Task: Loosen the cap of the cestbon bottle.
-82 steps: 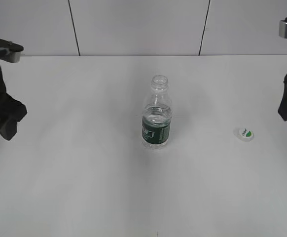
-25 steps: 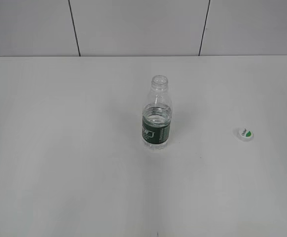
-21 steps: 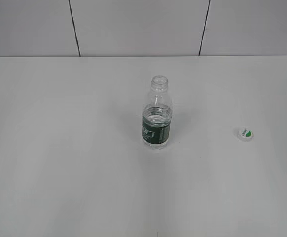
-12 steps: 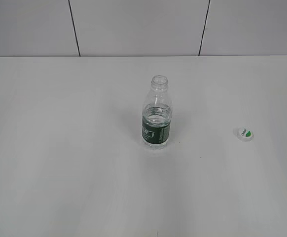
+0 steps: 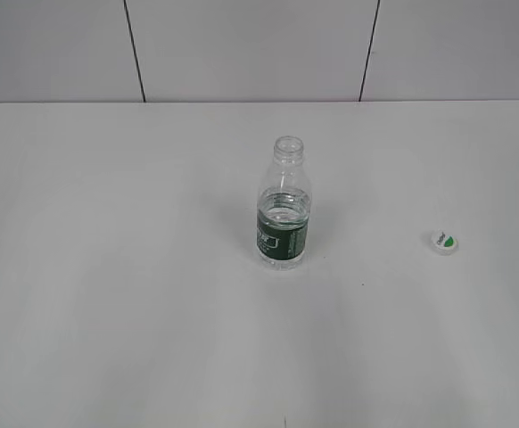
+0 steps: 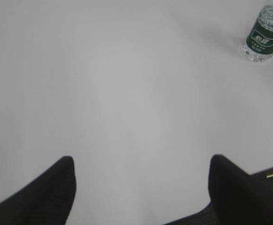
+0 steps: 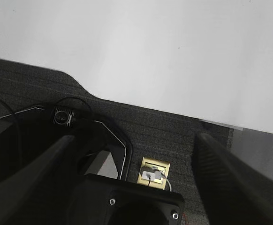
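The cestbon bottle (image 5: 284, 210) stands upright in the middle of the white table with its mouth open and no cap on it. It also shows in the left wrist view (image 6: 265, 33) at the top right. The cap (image 5: 445, 241) lies flat on the table to the bottle's right, green mark up. Neither gripper shows in the exterior view. My left gripper (image 6: 141, 161) is open and empty over bare table, far from the bottle. My right gripper (image 7: 134, 138) is open and empty, out past the table's edge over the floor.
The white table (image 5: 108, 267) reaches back to a panelled wall. In the right wrist view the table's edge (image 7: 141, 105) runs above dark carpet, with a brass floor socket (image 7: 154, 172) and the robot's black base (image 7: 56, 131) below.
Both arms, seen at the sides of the exterior view 3.3 s ago, have gone out of that view. The bottle and the cap have not moved.
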